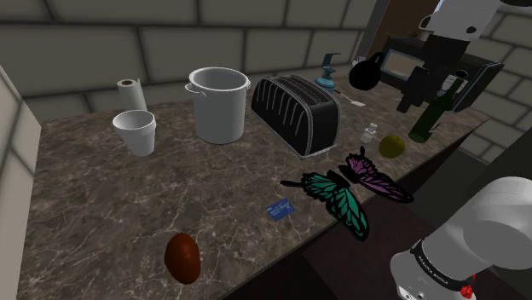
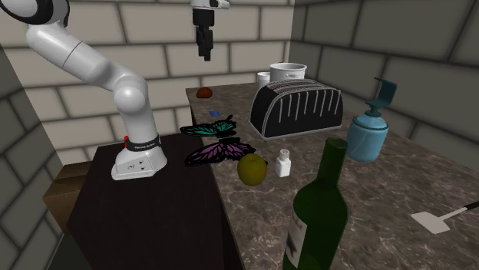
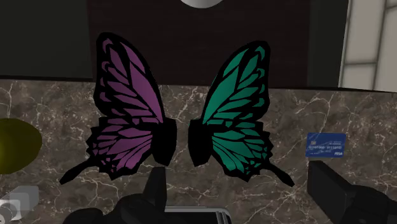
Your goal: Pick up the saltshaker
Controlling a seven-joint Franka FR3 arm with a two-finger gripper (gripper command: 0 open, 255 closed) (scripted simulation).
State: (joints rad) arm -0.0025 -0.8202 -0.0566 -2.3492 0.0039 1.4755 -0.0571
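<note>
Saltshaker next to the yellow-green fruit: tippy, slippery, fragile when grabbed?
The saltshaker stands upright, small and narrow, so it is probably light and easily tipped by a nudge. Its smooth pale body may slip. The round fruit close beside it would likely roll if bumped.

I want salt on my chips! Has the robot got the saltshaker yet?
Done: nothing yet; the saltshaker stands on the counter beside the yellow-green fruit. In hand: the gripper hangs open and empty, high above the two butterflies. Left: move over the saltshaker, come down, close on it and lift.

black toaster (image 1: pixel 297 111) — white pot (image 1: pixel 220 106), green bottle (image 2: pixel 318 207)
</note>
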